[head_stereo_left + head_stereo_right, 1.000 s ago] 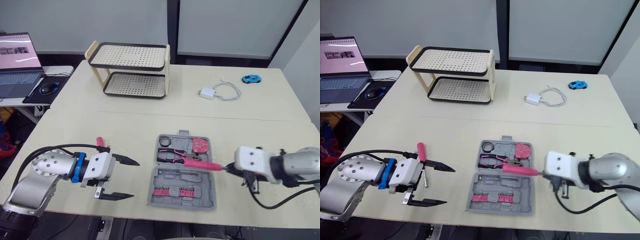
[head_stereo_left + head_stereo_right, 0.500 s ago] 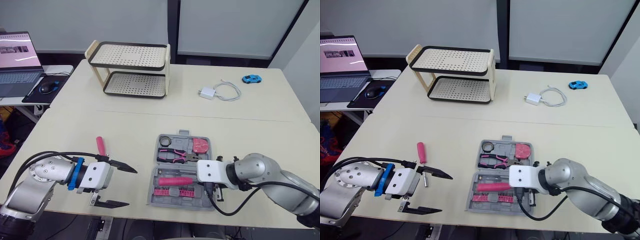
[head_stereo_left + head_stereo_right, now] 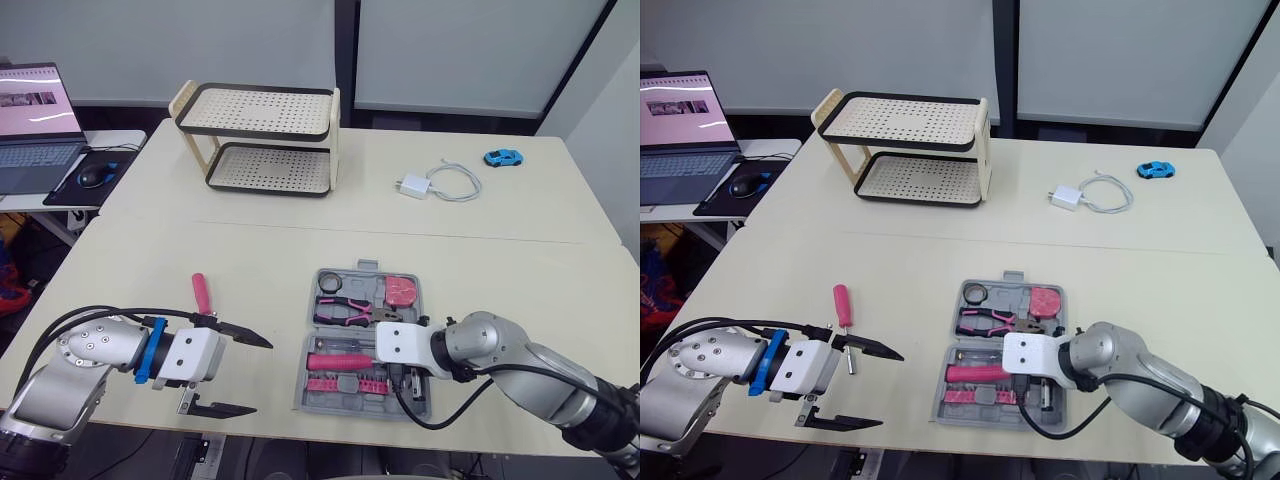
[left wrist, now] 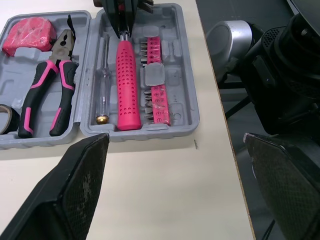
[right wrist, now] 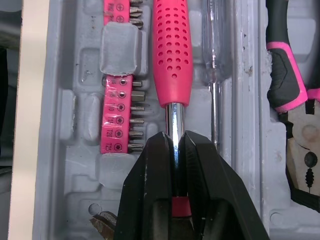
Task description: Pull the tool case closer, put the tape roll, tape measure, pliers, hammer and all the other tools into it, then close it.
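The left gripper point(image 3: 260, 378) hovers low over the near-left table with its two black fingers spread wide and nothing between them. Just beyond it a small pink-handled screwdriver point(image 3: 843, 305) lies loose on the tabletop, well apart from the case. At centre the grey tool case point(image 4: 182, 60) lies open and flat, close to the front edge. Its far half holds the tape roll point(image 3: 329, 281), pliers point(image 4: 47, 95) and pink tape measure point(image 4: 27, 37). Its near half holds a clear-handled screwdriver point(image 5: 214, 40) and a strip of bits point(image 5: 119, 112). Between those two lies a pink dotted-handle hammer point(image 5: 171, 50), apparently down in its moulded slot. The right gripper point(image 5: 176, 140) pinches its chrome shaft just below the handle. The step in hand looks like seating this hammer. Next, the right fingers should part and lift straight up so the tool is not dragged out, and then the loose screwdriver needs fetching.
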`<state>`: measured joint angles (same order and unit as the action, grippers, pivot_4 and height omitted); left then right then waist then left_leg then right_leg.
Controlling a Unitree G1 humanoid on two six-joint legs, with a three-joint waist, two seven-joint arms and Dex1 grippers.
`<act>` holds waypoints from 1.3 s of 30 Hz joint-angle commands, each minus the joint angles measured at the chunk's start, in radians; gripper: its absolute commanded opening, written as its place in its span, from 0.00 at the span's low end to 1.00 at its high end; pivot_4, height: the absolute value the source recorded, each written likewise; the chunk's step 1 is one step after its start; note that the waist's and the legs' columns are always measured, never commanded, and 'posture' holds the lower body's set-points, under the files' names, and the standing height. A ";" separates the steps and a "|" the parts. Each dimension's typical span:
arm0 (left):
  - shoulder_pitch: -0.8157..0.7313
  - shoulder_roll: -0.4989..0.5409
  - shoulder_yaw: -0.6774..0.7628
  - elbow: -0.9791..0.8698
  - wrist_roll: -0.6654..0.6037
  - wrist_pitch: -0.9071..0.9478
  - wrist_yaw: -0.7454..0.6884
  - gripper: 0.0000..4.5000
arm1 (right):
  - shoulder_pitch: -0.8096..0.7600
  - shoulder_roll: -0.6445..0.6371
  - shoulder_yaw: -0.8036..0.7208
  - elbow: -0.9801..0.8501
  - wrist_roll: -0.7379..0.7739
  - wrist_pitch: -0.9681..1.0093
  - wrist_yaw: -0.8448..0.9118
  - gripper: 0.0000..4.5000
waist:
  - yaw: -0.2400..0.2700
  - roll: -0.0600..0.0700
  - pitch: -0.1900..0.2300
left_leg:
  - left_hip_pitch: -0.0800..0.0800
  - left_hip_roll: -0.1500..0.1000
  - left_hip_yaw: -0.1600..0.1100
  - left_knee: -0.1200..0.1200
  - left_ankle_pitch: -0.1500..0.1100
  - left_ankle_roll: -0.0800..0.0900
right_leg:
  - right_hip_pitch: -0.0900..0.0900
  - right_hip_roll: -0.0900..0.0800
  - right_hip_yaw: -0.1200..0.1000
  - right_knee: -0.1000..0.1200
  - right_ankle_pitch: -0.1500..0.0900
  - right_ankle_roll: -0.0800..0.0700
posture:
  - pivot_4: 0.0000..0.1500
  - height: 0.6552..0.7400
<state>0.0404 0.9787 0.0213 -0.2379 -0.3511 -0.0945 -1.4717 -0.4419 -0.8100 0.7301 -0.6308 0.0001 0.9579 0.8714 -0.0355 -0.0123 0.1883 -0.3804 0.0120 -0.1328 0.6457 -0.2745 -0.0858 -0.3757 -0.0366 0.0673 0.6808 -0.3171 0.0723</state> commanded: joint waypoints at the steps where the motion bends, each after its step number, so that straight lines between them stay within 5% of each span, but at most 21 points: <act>1: -0.008 -0.010 -0.012 -0.007 -0.006 0.000 0.011 1.00 | -0.005 0.015 -0.008 -0.022 -0.012 -0.010 -0.009 0.03 | 0.000 0.000 0.000 | 0.000 0.000 0.000 0.000 0.000 0.000 | 0.000 0.000 0.000 0.000 0.000 0.000 | 1.00 0.94; 12: -0.036 -0.029 -0.035 -0.005 -0.004 0.018 0.032 1.00 | 0.009 0.042 -0.002 -0.004 -0.020 0.013 -0.011 0.03 | 0.000 0.000 0.000 | 0.000 0.000 0.000 0.000 0.000 0.000 | 0.000 0.000 0.000 0.000 0.000 0.000 | 1.00 0.94; 20: -0.044 -0.036 -0.045 -0.008 -0.004 0.029 0.048 1.00 | 0.012 0.060 -0.124 -0.081 0.069 0.070 0.014 0.49 | 0.000 0.000 0.000 | 0.000 0.000 -0.001 0.000 0.000 0.000 | 0.000 0.000 0.000 0.000 0.000 0.000 | 1.00 0.94; 26: -0.047 -0.037 -0.045 -0.007 -0.007 0.039 0.058 1.00 | 0.034 0.060 -0.247 -0.123 0.188 0.021 0.060 0.49 | 0.000 0.000 0.000 | 0.000 0.000 -0.001 0.000 0.000 0.000 | 0.001 0.000 -0.001 0.000 0.000 0.000 | 1.00 0.94; 36: -0.049 -0.036 -0.043 -0.013 -0.010 0.055 0.075 1.00 | 0.103 0.098 -0.158 0.039 0.114 -0.209 0.023 0.01 | 0.000 0.000 0.000 | 0.000 0.000 -0.001 0.000 0.000 0.000 | 0.001 0.000 -0.001 0.000 0.000 0.000 | 1.00 0.94; 39: -0.049 -0.035 -0.043 -0.013 -0.009 0.057 0.076 1.00 | 0.108 0.103 -0.125 0.083 0.080 -0.241 0.018 0.00 | 0.000 0.000 0.000 | 0.000 0.000 -0.001 0.000 0.000 0.000 | 0.001 0.000 -0.001 0.000 0.000 0.000 | 1.00 0.94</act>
<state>-0.0057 0.9413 -0.0328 -0.2374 -0.3509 -0.0401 -1.4037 -0.3339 -0.7088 0.5977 -0.5477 0.0976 0.7485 0.8923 -0.0360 -0.0125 0.1881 -0.3799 0.0120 -0.1336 0.6457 -0.2745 -0.0858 -0.3750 -0.0364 0.0664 0.6812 -0.3170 0.0721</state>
